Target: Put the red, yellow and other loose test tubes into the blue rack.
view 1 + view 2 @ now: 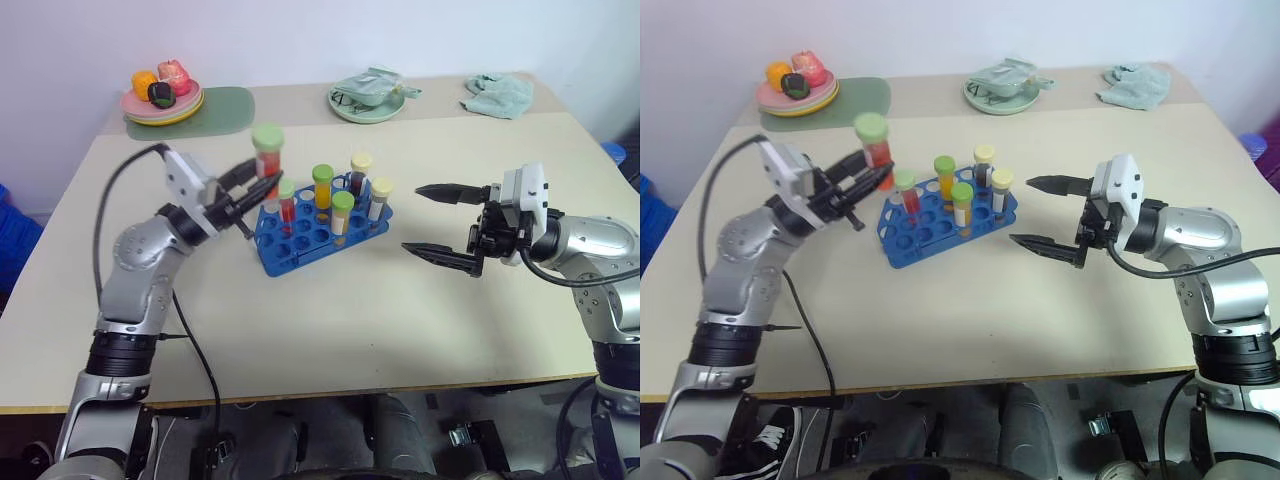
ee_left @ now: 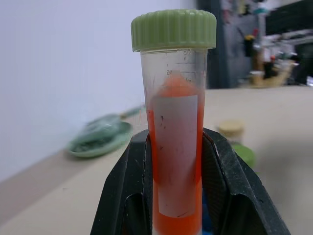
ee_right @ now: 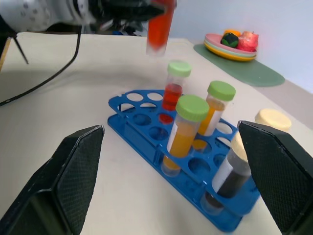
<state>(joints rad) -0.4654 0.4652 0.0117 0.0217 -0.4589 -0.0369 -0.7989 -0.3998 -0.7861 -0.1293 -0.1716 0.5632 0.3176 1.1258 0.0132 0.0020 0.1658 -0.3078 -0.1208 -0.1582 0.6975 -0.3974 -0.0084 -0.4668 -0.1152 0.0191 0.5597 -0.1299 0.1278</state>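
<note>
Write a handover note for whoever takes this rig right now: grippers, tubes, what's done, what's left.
Left gripper: shut on the red tube, green cap up, held above the blue rack's near-left end.
Right gripper: open, holding nothing, beside the rack's other end.
Done: five tubes stand in the rack: one red, two yellow-orange, two dark with pale caps.
Left: lower the held red tube into a free hole and release. No loose tubes seen on the table.
</note>
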